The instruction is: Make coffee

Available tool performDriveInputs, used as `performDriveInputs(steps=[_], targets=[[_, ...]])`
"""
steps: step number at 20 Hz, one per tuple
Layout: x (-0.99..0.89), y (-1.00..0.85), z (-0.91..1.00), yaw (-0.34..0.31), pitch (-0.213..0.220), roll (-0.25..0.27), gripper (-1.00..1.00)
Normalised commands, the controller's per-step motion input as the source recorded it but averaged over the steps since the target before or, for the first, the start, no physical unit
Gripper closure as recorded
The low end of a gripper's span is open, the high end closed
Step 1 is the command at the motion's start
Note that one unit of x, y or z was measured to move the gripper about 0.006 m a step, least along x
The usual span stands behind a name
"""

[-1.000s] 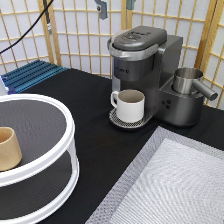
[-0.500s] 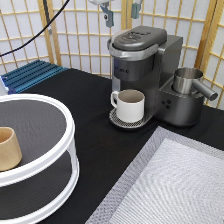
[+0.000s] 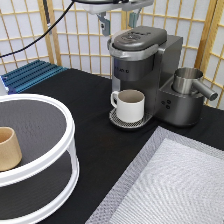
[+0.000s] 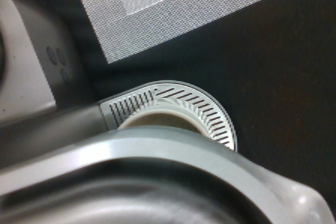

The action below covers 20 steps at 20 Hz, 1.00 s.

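My gripper [image 3: 119,22] hangs at the exterior view's top, just above the closed lid of the grey coffee machine [image 3: 150,65]. Its two fingers stand apart, open, with nothing between them. A white mug with a handle [image 3: 130,105] stands on the machine's round drip tray [image 3: 117,120] under the spout. The wrist view looks down over the machine's grey lid [image 4: 150,170] onto the slotted drip tray [image 4: 199,107] and the mug's rim. The small white coffee pod is not in view in either picture.
A white two-tier round shelf [image 3: 60,150] stands at the exterior view's left with a tan handleless cup [image 3: 9,148] on its top tier. A metal jug [image 3: 189,82] sits by the machine. A grey woven mat [image 3: 170,185] lies at bottom right, a blue rack [image 3: 30,75] at back left.
My gripper has come down a little from the top edge toward the coffee machine's lid. The mug, cup and machine have not moved.
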Motion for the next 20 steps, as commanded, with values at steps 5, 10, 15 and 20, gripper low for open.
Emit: performDriveInputs(steps=[5, 10, 15, 20], targets=[[-0.16, 0.01, -0.28, 0.000, 0.003, -0.041, -1.00], [-0.25, 0.10, -0.37, 0.000, 0.000, -0.067, -1.00], [-0.34, 0.34, -0.03, 0.021, 0.000, -0.118, -1.00], [-0.11, 0.24, 0.08, 0.046, 0.000, -0.103, -1.00]])
